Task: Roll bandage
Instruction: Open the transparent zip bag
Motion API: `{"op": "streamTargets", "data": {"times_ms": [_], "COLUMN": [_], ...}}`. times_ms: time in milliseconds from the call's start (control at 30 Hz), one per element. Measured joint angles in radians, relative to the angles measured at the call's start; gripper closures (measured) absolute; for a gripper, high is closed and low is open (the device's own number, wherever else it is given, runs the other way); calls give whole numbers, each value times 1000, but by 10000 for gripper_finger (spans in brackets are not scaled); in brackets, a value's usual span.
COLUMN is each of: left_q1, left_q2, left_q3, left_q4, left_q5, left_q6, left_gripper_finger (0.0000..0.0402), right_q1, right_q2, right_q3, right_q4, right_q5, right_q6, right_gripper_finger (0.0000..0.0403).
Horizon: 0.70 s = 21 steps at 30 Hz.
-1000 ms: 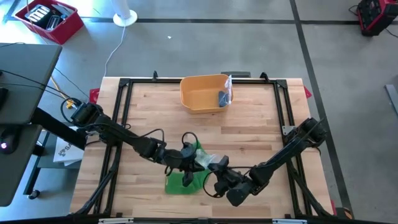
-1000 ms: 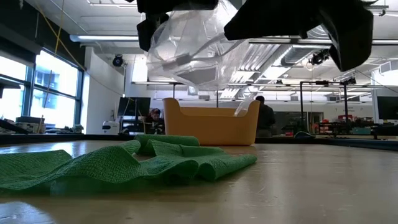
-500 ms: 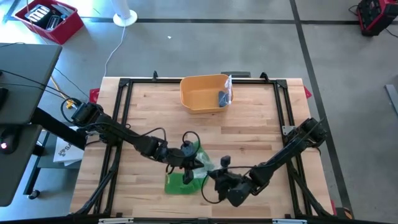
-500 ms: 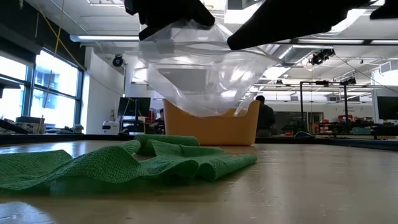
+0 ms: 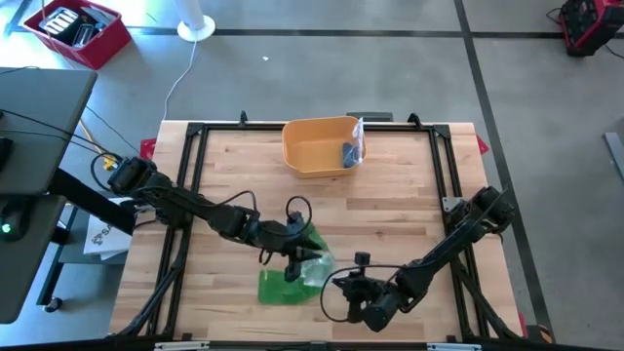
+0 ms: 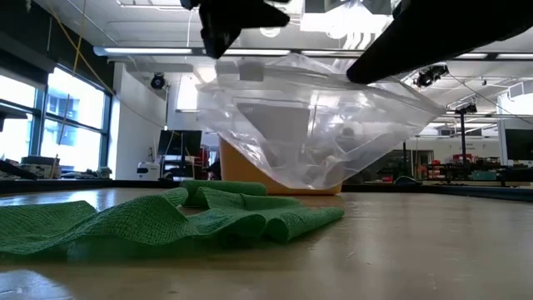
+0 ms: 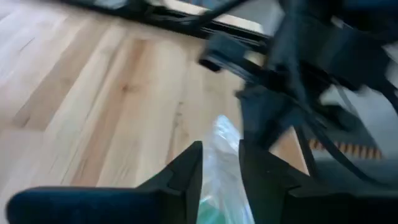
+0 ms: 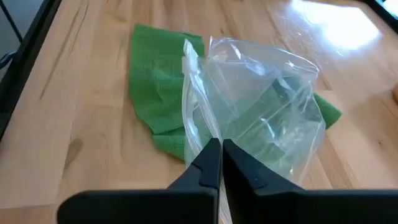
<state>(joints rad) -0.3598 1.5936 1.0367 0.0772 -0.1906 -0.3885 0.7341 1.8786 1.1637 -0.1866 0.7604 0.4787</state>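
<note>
High view: overhead, facing straight down, taking in the whole table [image 5: 390, 210] and floor around it. Low view: at tabletop level, facing across the table [image 6: 400, 250] into the room, close to the green cloth [image 6: 166, 218] and clear bag [image 6: 316, 125]. Wrist views: each close above the wood, both sharing that bag [image 8: 261, 118] with the other views.

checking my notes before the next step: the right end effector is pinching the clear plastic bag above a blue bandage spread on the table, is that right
Not quite: the bandage is green, not blue, as the right wrist view shows. The rest holds: the right end effector is pinching the clear plastic bag above the bandage spread on the table.
</note>
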Motion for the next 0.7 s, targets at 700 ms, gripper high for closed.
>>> {"op": "streamTargets", "data": {"times_ms": [700], "left_q1": [-155], "left_q2": [245], "left_q3": [0], "left_q4": [333], "left_q5": [-195], "left_q6": [163], "left_gripper_finger": [330], "right_q1": [8], "right_q2": [-62], "right_q3": [0], "right_q4": [42], "right_q5": [70], "right_q6": [58], "right_gripper_finger": [403]}}
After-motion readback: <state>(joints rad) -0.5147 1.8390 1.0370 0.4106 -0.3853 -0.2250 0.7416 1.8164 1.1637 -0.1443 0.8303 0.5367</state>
